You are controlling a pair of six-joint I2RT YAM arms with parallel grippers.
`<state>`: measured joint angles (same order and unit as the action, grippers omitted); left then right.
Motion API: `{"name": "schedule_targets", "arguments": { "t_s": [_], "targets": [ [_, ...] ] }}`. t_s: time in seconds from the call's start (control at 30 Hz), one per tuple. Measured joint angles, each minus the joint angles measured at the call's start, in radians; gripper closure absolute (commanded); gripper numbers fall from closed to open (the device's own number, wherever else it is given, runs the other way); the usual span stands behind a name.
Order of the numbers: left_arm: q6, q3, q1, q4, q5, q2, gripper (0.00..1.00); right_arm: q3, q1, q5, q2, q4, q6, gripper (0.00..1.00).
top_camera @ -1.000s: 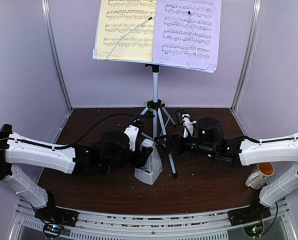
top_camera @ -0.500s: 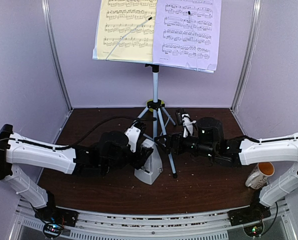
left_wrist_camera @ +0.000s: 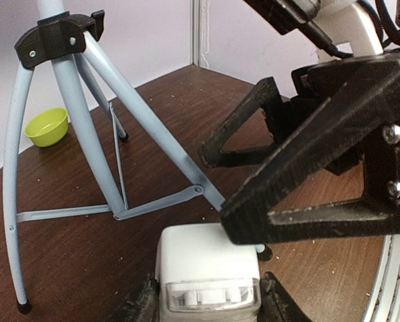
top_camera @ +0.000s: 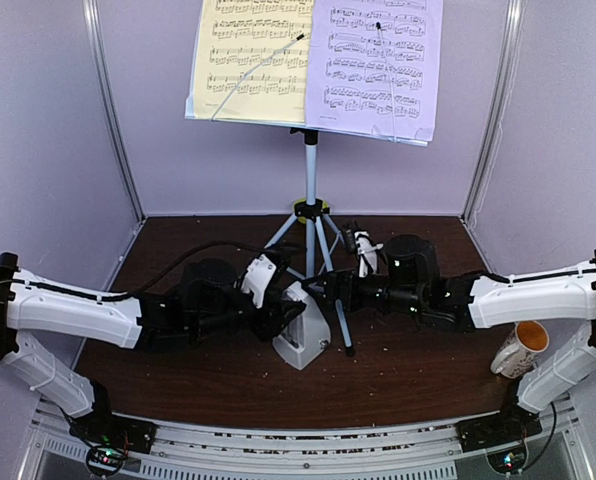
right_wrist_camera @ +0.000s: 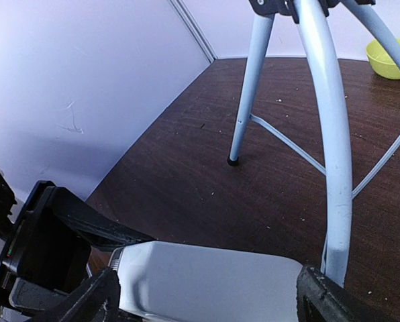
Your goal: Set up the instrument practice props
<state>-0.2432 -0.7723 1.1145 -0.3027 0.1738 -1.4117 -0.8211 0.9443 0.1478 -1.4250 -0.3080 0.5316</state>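
The music stand (top_camera: 313,70) holds a yellow sheet (top_camera: 248,60) and a lilac sheet (top_camera: 378,65) on its grey tripod (top_camera: 313,235). The white metronome (top_camera: 303,338) stands on the table by the tripod's front leg. My left gripper (top_camera: 286,318) comes from the left and is shut on the metronome (left_wrist_camera: 207,268), its fingers (left_wrist_camera: 143,305) against both sides. My right gripper (top_camera: 325,293) reaches in from the right and stands wide open. The metronome (right_wrist_camera: 207,282) lies between its fingers (right_wrist_camera: 92,302), close beside the tripod leg (right_wrist_camera: 331,168).
A white mug (top_camera: 521,350) with an orange inside sits at the right, near the right arm's base. A small green bowl (left_wrist_camera: 47,127) rests on the table behind the tripod, near the back wall. Purple walls close in the back and both sides.
My left gripper's jaws have narrowed onto the metronome and the left arm has drawn back slightly. The right arm has slid left, closer to the metronome.
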Motion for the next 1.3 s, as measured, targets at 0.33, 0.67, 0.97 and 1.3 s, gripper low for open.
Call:
{"name": "schedule_targets", "arguments": {
  "t_s": [0.33, 0.67, 0.97, 1.3],
  "targets": [
    [0.035, -0.018, -0.055, -0.002, -0.137, -0.019, 0.69, -0.006, 0.0, 0.032, -0.019, 0.0, 0.023, 0.1],
    [0.032, -0.048, -0.06, 0.012, -0.178, -0.048, 0.42, -0.002, -0.014, 0.032, -0.027, -0.002, 0.034, 0.14],
    [0.029, -0.049, -0.06, 0.01, -0.172, -0.047, 0.39, 0.027, -0.021, 0.036, -0.035, -0.061, 0.044, 0.16],
    [0.024, -0.036, -0.059, 0.0, -0.131, -0.007, 0.47, 0.037, -0.023, 0.041, -0.047, -0.101, 0.044, 0.17]
  ]
}}
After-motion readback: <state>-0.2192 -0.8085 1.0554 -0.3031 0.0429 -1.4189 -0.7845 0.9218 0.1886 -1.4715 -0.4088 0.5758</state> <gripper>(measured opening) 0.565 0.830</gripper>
